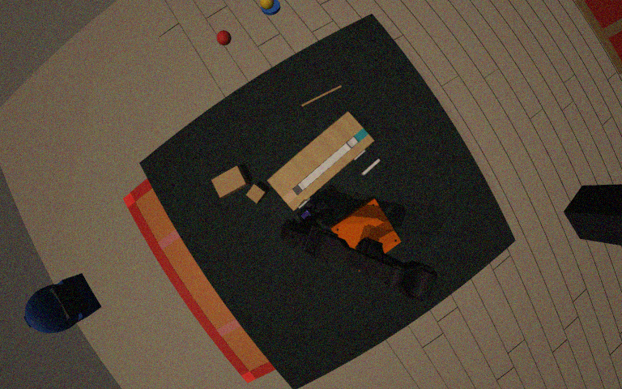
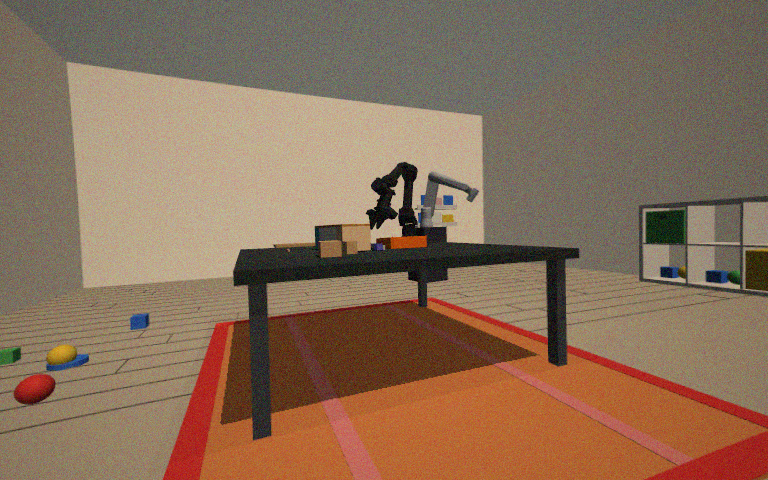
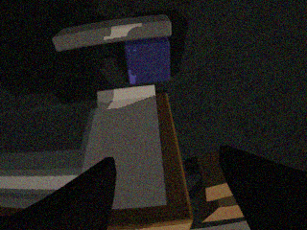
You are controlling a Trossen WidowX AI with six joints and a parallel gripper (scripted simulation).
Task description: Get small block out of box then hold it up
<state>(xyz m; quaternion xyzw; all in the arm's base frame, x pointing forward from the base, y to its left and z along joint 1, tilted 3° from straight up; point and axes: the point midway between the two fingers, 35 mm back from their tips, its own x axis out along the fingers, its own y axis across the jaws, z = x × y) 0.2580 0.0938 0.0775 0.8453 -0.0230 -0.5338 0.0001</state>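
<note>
The small purple-blue block is on the table outside the box, just off the box's front corner. A pale bar lies right beside it in the wrist view. The long wooden box lies lengthwise. A grey strip on its front side points toward the block in the wrist view. My gripper is partly open with nothing between its fingers. It hangs above the table near the block. In the wrist view the block is beyond the fingertips, not between them.
An orange slab lies beside the arm. Two wooden blocks, a larger one and a smaller one, stand off the box's end. A white bar lies before the box and a thin stick behind it.
</note>
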